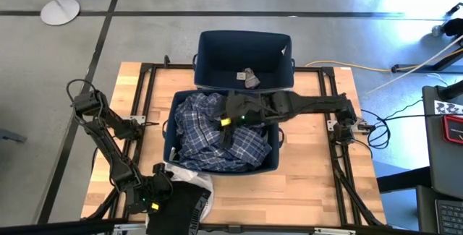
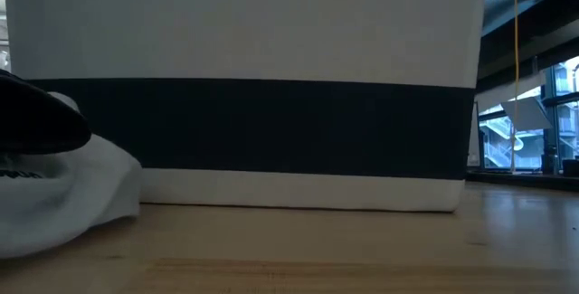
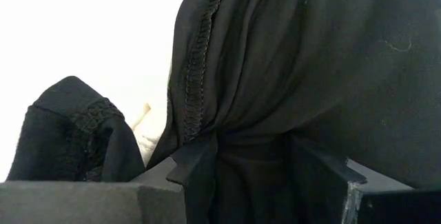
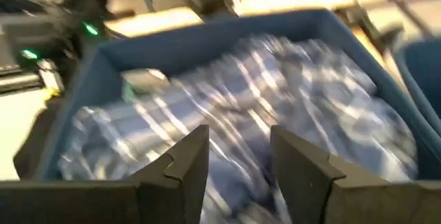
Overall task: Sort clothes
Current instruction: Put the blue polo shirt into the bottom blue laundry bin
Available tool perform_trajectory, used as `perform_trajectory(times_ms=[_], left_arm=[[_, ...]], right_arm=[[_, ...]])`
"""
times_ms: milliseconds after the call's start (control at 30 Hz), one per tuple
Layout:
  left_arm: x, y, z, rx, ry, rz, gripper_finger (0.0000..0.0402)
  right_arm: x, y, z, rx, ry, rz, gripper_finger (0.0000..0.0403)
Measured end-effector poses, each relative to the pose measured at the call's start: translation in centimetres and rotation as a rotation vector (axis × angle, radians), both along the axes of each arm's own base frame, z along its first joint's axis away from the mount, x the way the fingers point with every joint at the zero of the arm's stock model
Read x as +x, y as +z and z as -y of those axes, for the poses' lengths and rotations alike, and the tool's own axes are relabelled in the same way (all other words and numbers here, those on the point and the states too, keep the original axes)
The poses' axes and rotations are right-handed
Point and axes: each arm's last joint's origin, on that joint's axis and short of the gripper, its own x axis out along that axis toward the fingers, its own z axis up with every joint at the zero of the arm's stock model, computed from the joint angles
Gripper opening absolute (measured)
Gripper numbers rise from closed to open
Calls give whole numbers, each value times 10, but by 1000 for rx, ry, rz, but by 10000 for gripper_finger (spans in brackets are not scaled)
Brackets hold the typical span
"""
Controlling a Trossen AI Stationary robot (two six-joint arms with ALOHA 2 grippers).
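At the near edge of the table, the left gripper (image 1: 155,199) was clamped on a black garment (image 3: 289,79); in the left wrist view its two fingers (image 3: 189,162) pinched a gathered fold of the dark cloth, whose stitched hem ran down beside the pinch. The black garment lay bunched over a white garment (image 1: 189,178) that spread pale and crumpled on the wood (image 1: 311,184), just in front of the near bin.

That near navy bin (image 1: 275,164) was filled with a dark blue plaid garment (image 1: 206,130), rumpled in loose folds with pale checked lines. The right gripper (image 1: 226,123) hung over the plaid cloth inside this bin, its fingers (image 4: 186,158) set apart with the fabric showing between them and gripping nothing.

Behind it, touching, stood the far navy bin (image 1: 210,50), with one small brown-grey garment (image 1: 249,78) lying crumpled on its floor near the shared wall.
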Motion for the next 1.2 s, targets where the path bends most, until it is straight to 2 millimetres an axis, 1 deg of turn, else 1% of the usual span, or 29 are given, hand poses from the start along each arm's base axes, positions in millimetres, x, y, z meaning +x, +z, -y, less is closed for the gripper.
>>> perform_trajectory(times_ms=[67, 100, 200, 267, 333, 433, 500, 600, 733, 833, 900, 967, 1133, 1200], left_arm=[[0, 0, 0, 0, 1, 2, 166], [0, 0, 0, -2, 2, 2, 166], [0, 0, 0, -5, 5, 3, 166], [0, 0, 0, -4, 6, 4, 166], [0, 0, 0, -4, 3, 6, 166], [0, 0, 0, -1, 1, 6, 166], [0, 0, 0, 0, 3, 9, 166], [0, 0, 0, 1, 3, 10, 166], [0, -1, -1, 1, 6, 14, 166], [0, -2, -2, 4, 14, 17, 166], [0, -2, -2, 5, 14, 18, 166], [0, -2, -2, 5, 14, 18, 166], [0, -2, -2, 5, 13, 17, 166], [0, -2, -2, 5, 13, 17, 166]], right_arm=[[8, -7, -8, -50, 28, 35, 157], [10, -13, -12, -81, 40, 27, 157], [23, -42, -17, -158, 25, 0, 157], [28, -64, -16, -176, 11, -30, 157], [36, -85, -14, -164, 13, -20, 157], [42, -128, -11, -158, 20, -55, 157], [40, -153, -5, -158, 11, -100, 156], [34, -180, 5, -118, -35, -122, 156], [27, -206, 18, -91, -78, -167, 156], [25, -212, 20, -92, -81, -176, 156], [25, -211, 19, -91, -76, -158, 156], [26, -206, 18, -80, -59, -122, 156], [28, -176, 8, -58, -17, -55, 156], [28, -159, 0, -58, 6, -9, 156]])
